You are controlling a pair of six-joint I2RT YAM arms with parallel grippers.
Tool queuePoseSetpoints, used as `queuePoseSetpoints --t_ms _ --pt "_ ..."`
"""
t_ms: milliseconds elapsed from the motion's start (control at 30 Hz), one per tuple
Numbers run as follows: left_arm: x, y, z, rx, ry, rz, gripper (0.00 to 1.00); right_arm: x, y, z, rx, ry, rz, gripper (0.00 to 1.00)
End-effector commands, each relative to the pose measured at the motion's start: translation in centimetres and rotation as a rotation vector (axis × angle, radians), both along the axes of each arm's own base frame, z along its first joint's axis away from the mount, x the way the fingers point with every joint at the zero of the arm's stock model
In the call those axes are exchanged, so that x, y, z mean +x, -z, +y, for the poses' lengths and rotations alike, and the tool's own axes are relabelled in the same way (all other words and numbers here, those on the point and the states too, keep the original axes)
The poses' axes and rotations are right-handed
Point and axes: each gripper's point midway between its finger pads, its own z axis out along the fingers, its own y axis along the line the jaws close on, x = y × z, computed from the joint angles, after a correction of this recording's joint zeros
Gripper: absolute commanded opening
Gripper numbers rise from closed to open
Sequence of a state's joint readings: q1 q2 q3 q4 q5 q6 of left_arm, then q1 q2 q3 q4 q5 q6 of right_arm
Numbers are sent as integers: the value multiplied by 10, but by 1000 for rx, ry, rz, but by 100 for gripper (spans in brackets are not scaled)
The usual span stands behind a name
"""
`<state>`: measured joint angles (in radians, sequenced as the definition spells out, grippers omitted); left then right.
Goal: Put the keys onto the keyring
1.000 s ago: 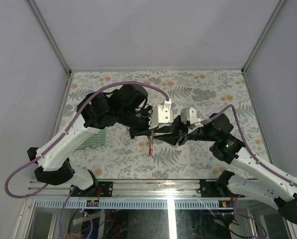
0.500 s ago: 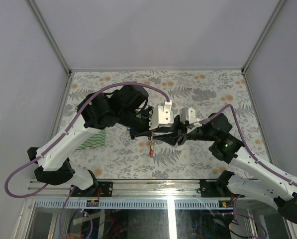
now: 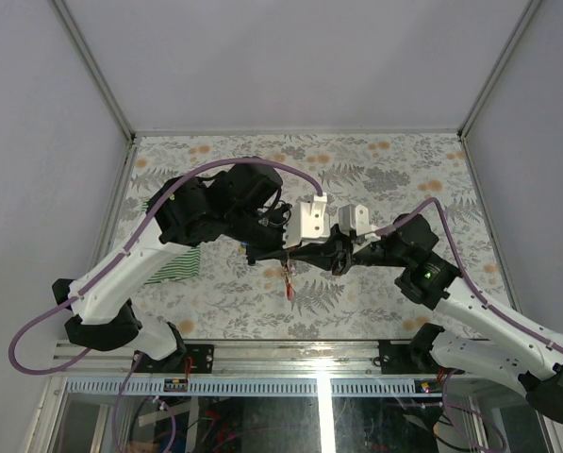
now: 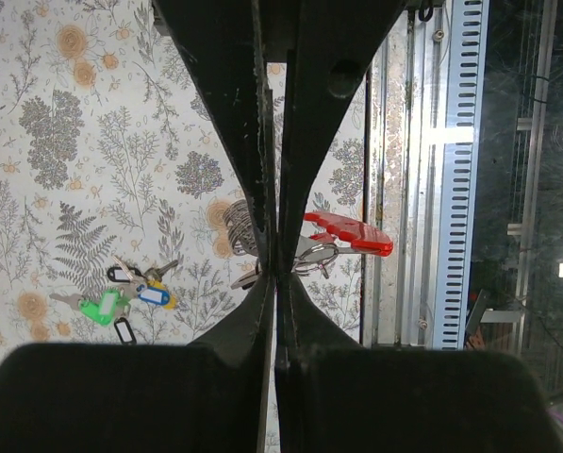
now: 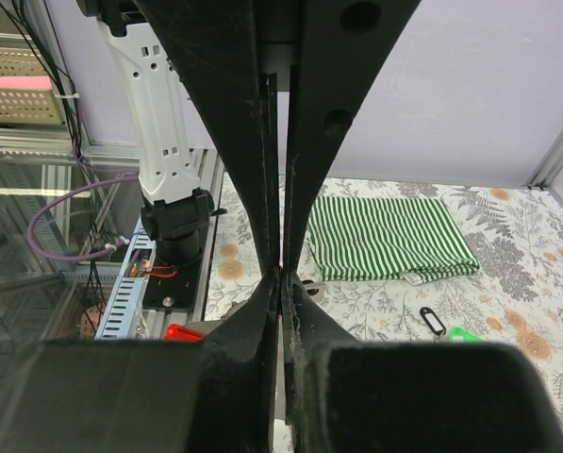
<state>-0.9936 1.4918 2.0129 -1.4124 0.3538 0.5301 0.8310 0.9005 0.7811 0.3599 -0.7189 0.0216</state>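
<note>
Left wrist view: left gripper [image 4: 276,288] fingers pinch the keyring [image 4: 236,226] aloft, seemingly steadying it; right gripper [image 5: 281,288] fingers are pressed together; keys [image 4: 121,294] lie at eight o'clock.

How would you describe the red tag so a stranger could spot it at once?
Over the middle of the flowered table, the left gripper and right gripper meet tip to tip. The red tag hangs at that meeting point, beside a silvery ring. The keys lying on the table carry green, blue and black tags, never red.
</note>
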Motion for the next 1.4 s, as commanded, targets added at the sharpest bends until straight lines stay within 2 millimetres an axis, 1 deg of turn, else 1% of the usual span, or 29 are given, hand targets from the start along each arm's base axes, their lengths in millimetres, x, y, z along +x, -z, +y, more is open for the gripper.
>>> queuePoseSetpoints --t_ms 0,67,167,267,333,467,567,633,700,800,900,1000,1167,1267,1367 --pt "-3 -15 -6 -62 27 -31 0 2 -16 -3 35 27 -46 0" --pt "-2 -17 -5 -71 24 -40 0 3 -16 -5 36 42 -49 0" --pt "-2 -22 -5 -99 25 -60 0 4 -21 -7 46 58 -55 0" --pt "-4 -29 -5 -147 31 -86 10 4 -32 -10 73 68 -64 0" --pt "-4 -40 -8 -213 36 -120 17 1 -42 -12 105 65 -73 0" --pt "-11 -65 -9 -390 55 -197 26 -10 -66 -19 157 42 -93 0" --pt "-17 -87 -6 -569 58 -274 29 -21 -83 -25 200 14 -116 0" --pt "-26 -101 -4 -694 80 -315 31 -28 -93 -29 228 -7 -125 0" --pt "-33 -110 -1 -794 97 -345 32 -35 -103 -32 249 -26 -135 0" --pt "-40 -114 1 -879 113 -367 34 -43 -115 -37 279 -54 -143 0" --pt "-43 -116 -1 -924 132 -371 34 -50 -126 -40 306 -80 -146 0" --pt "-44 -119 -3 -945 144 -379 34 -54 -132 -41 312 -98 -151 0" --pt "-47 -123 -9 -978 182 -387 33 -56 -134 -41 319 -108 -148 0" --pt "-48 -121 -12 -963 205 -377 26 -56 -135 -42 323 -105 -149 0" --pt "-49 -118 -14 -952 218 -370 25 -56 -135 -42 323 -104 -149 0"
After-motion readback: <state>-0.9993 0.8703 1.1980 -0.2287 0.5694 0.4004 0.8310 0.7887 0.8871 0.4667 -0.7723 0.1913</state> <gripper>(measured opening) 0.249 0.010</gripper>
